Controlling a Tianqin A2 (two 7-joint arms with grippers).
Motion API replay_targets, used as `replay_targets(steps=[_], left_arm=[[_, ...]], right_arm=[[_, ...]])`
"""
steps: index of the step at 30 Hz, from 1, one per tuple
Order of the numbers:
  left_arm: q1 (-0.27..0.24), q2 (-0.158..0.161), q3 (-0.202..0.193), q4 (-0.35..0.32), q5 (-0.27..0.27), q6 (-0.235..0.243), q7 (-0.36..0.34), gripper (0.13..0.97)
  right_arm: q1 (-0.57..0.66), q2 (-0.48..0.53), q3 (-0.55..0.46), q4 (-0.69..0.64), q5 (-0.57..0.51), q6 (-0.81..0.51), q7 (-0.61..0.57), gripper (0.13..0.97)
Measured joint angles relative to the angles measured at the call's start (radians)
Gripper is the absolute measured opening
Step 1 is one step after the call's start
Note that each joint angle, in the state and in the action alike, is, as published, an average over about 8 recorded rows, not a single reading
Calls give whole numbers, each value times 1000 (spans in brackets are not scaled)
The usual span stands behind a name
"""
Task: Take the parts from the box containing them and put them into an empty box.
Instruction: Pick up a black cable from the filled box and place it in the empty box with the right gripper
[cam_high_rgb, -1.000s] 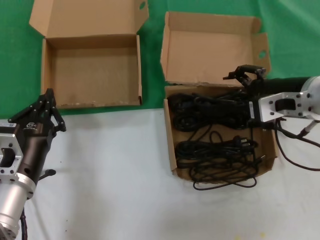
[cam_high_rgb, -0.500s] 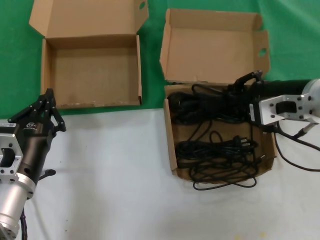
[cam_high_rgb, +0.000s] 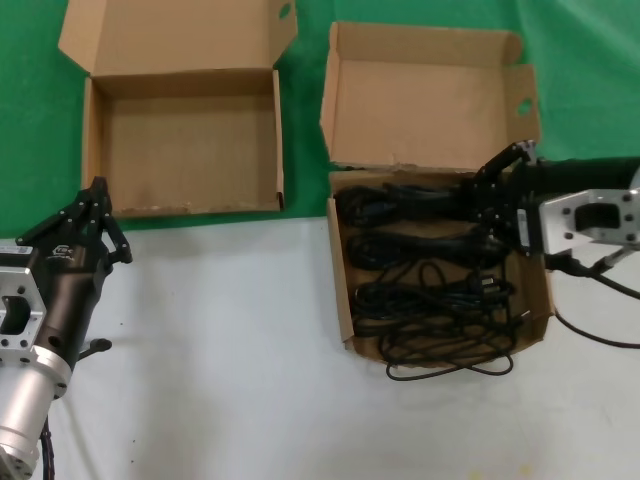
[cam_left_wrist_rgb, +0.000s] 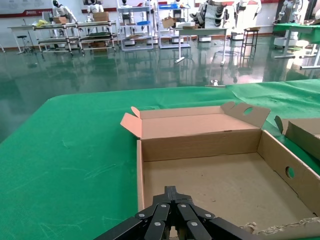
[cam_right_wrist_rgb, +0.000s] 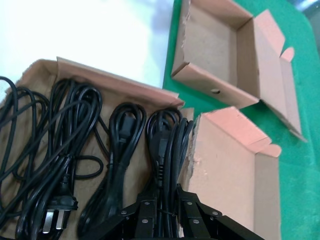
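Right pincer (cam_high_rgb: 487, 197) clamped on black looped rubbery power cord (cam_right_wrist_rgb: 162, 150); best lifted straight, clear of neighbouring bundles.

Two open boxes sit side by side on the desk (cam_high_rgb: 250, 340); the empty box (cam_high_rgb: 185, 150) lies to the robot's left, the box holding the power cords (cam_high_rgb: 430, 290) to its right, each with its lid folded back on the far side; the right end effector (cam_high_rgb: 495, 195) reaches in over the cords at that box's far right; the left end effector (cam_high_rgb: 85, 225) hangs just before the empty box's near left corner.
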Motion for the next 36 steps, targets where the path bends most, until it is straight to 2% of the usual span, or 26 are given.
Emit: replay_targets(steps=[8, 14, 22, 29, 36], left_arm=[[0, 0, 0, 0, 0, 0, 0, 145], [0, 0, 0, 0, 0, 0, 0, 145], [0, 0, 0, 0, 0, 0, 0, 145], [0, 0, 0, 0, 0, 0, 0, 145], [0, 0, 0, 0, 0, 0, 0, 145]], right_arm=[[-21, 42, 38, 104, 59, -17, 26, 212], [10, -2, 36, 133, 83, -1, 29, 211], [114, -189, -34, 48, 39, 55, 10, 211], [204, -387, -110, -124, -13, 143, -49, 210], [265, -537, -151, -317, -18, 257, -140, 210]])
